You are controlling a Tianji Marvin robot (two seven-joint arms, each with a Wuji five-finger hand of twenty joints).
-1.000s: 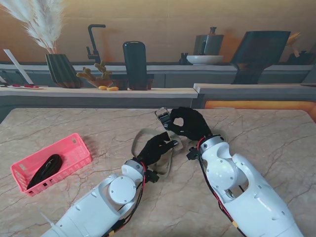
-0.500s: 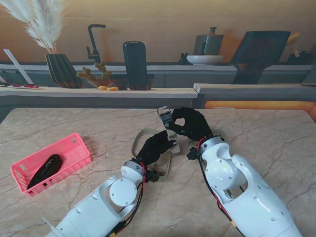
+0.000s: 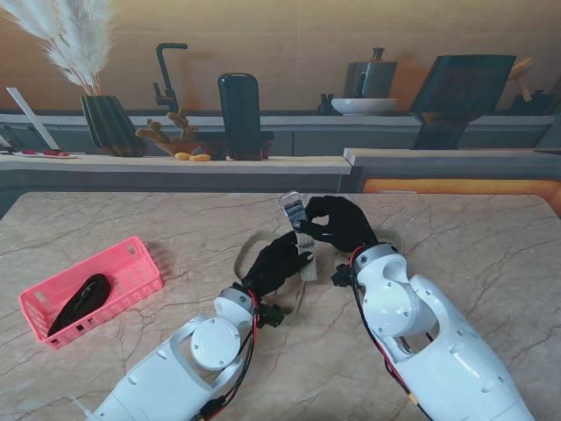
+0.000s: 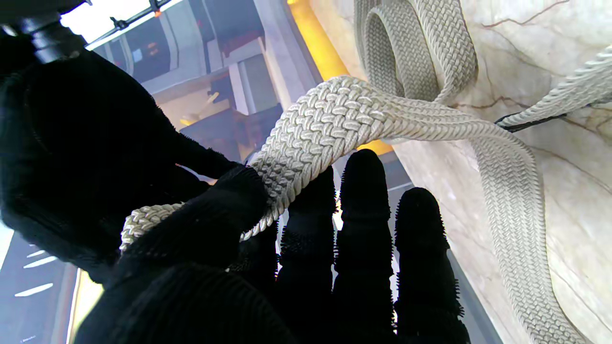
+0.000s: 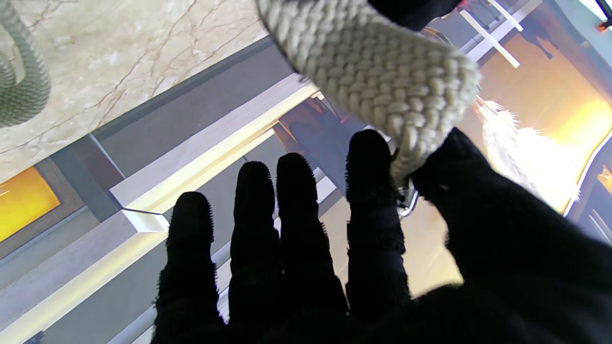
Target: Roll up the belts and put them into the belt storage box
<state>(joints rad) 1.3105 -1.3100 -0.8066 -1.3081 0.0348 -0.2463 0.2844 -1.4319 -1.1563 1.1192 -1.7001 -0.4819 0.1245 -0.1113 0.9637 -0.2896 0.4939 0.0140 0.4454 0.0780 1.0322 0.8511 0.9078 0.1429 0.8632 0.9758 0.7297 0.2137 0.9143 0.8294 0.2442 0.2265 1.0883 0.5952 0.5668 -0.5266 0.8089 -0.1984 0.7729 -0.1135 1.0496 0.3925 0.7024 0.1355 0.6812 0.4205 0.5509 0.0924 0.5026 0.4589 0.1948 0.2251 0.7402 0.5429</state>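
A beige woven belt [image 3: 305,260] runs between both black-gloved hands over the middle of the table, its silver buckle [image 3: 293,209] raised upright. My right hand [image 3: 340,221] holds the buckle end, the strap [image 5: 377,76] pinched between thumb and forefinger. My left hand [image 3: 277,263] is shut on the strap a little nearer to me, its thumb [image 4: 215,215] pressing the weave [image 4: 325,119]. The rest of the belt [image 4: 507,191] lies in loose loops on the marble. A pink storage basket [image 3: 131,254] at the left holds a black belt [image 3: 81,298].
The marble table [image 3: 473,246] ends at a grey counter ledge [image 3: 175,165] behind. On it stand a ribbed vase with pampas grass [image 3: 110,123], a dark cylinder [image 3: 239,114] and small ornaments [image 3: 175,136]. Both white forearms [image 3: 412,333] rise from the near edge.
My right hand has kept the buckle end raised. My left hand has closed its fingers on the strap.
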